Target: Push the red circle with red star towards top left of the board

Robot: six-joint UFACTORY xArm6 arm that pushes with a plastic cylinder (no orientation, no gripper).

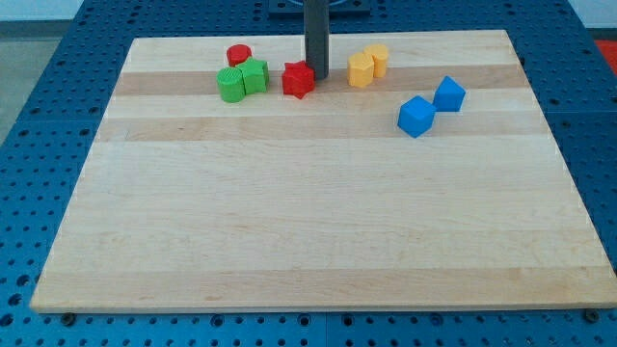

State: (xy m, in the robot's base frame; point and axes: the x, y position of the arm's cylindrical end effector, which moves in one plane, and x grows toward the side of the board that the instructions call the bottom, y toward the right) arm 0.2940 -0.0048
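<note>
The red circle (238,55) sits near the view's top, left of centre, touching the top of two green blocks. The red star (299,79) lies to its right, apart from it. My tip (317,76) stands right beside the red star's right edge, seemingly touching it. The dark rod rises straight up out of the view's top.
Two green blocks (241,80) sit side by side just below the red circle. Two yellow blocks (368,66) lie right of my tip. A blue cube and a blue triangle lie further right. The wooden board (308,222) rests on a blue perforated table.
</note>
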